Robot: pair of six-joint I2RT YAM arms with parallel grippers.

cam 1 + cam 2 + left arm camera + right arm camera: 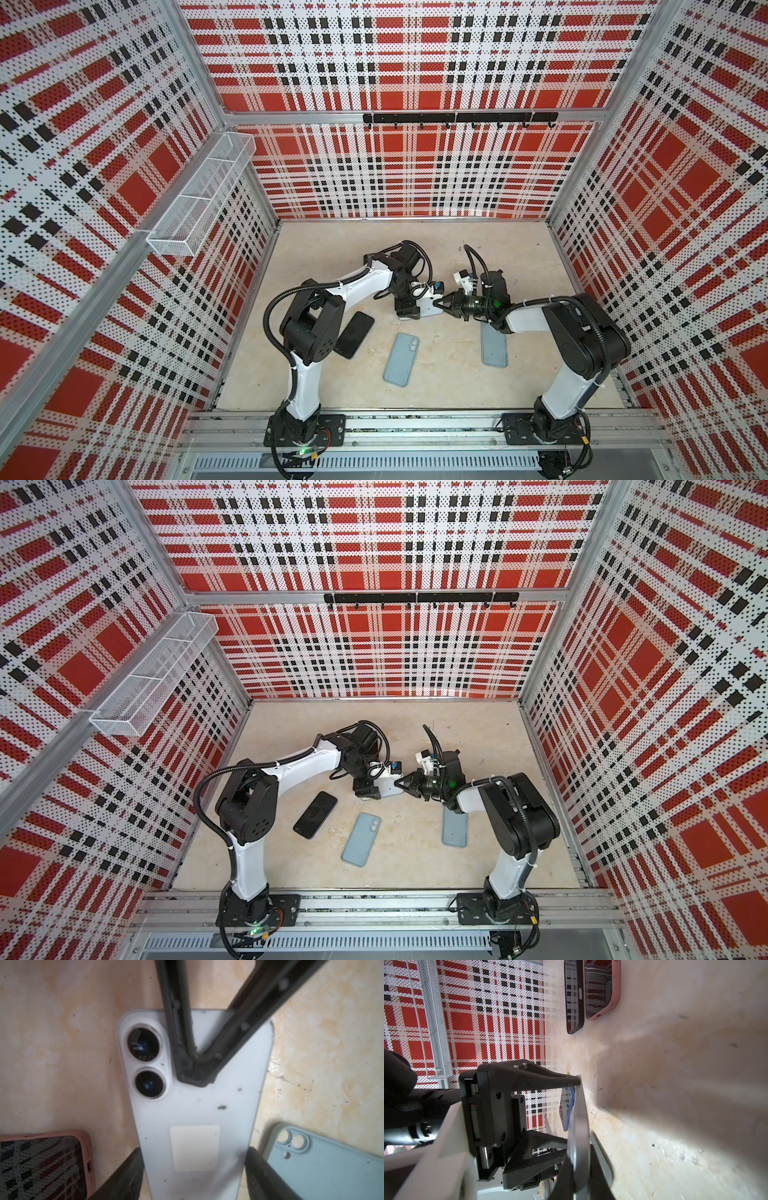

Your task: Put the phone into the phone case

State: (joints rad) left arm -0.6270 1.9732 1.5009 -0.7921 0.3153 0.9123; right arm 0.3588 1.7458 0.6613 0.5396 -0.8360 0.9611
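White phone [197,1105] in left end effector [194,1149]; right end effector [194,1064] pinches it

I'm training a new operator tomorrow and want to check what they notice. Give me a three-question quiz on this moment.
1. True or false: the white phone lies flat and untouched.
2. Which holds it: A, the left gripper alone; B, the right gripper alone; C, both?
3. Fill in: the phone case with camera cutouts, lying between the arms, is light ____.
Key: 1 false; 2 C; 3 blue.
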